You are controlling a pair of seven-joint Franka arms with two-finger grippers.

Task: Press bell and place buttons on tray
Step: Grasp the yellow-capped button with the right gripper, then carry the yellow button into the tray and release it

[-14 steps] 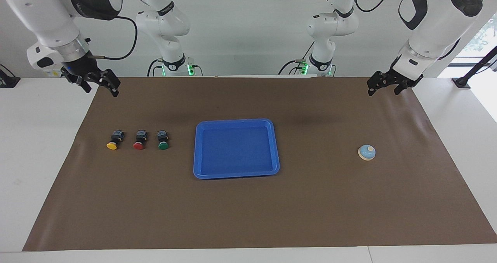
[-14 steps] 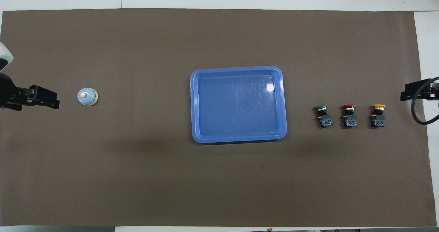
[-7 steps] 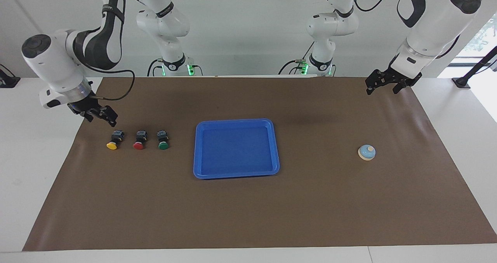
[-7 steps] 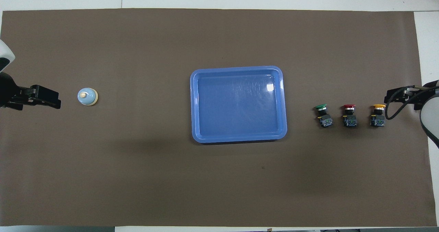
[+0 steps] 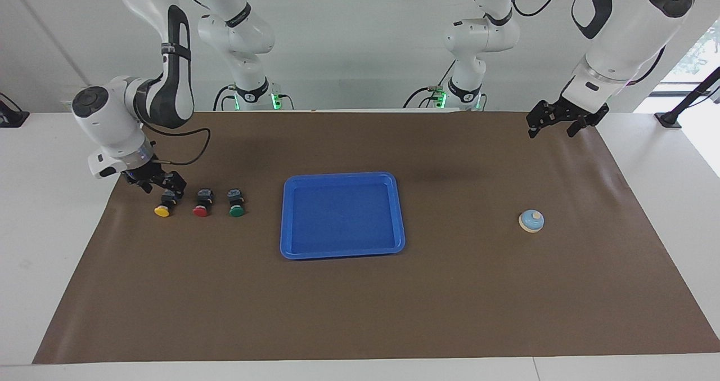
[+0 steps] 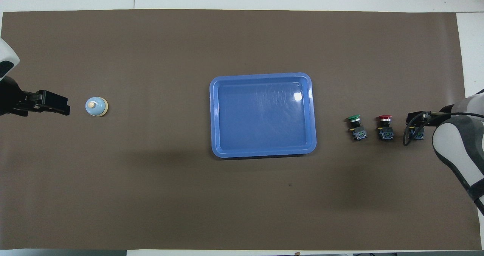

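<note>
Right pincer (image 5: pixel 169 187) at yellow button (image 5: pixel 162 211) | overhead: cap hidden

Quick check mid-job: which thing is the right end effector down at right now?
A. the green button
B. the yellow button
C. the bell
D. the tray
B: in the facing view the right end effector is low at the black body of the yellow button, at the right arm's end of the row of buttons.

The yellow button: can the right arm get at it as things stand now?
Probably yes. The right hand is already low at the yellow button, the end one of the row, and nothing stands between them.
</note>
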